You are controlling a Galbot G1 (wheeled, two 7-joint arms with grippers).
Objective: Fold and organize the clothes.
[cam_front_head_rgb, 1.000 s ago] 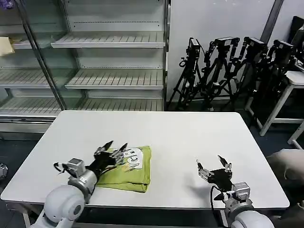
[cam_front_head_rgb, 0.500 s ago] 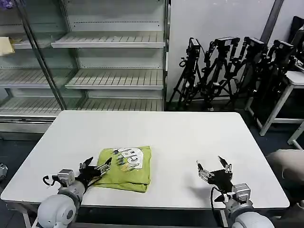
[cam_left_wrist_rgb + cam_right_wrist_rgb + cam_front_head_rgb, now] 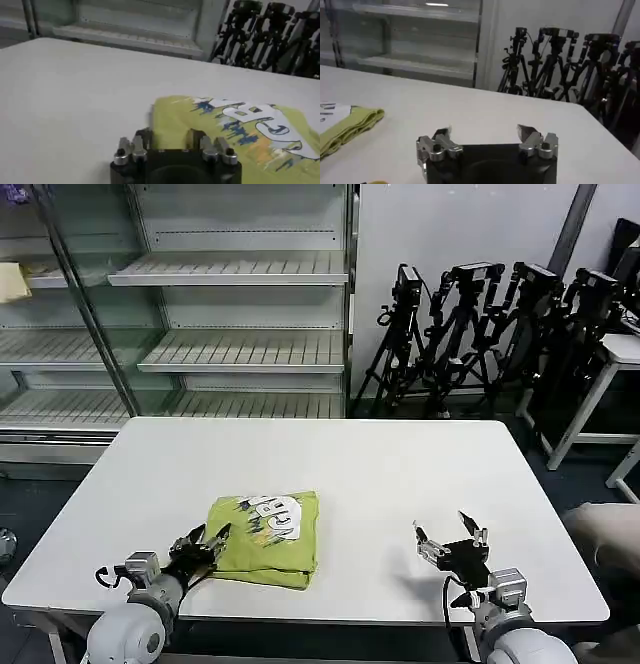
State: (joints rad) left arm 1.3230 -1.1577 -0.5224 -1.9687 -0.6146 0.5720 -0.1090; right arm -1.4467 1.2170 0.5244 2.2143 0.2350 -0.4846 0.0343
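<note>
While the folded lime T-shirt point(image 3: 266, 537) lies left of centre on the table point(image 3: 400, 474), the left gripper point(image 3: 203, 546), open and empty, sits at its near-left edge, far closer than the open right gripper point(image 3: 450, 541).

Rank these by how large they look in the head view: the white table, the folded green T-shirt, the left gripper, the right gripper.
1. White table, by far the largest.
2. Folded green T-shirt.
3. Left gripper and right gripper, both open: they look about alike, so I do not rank them.
</note>
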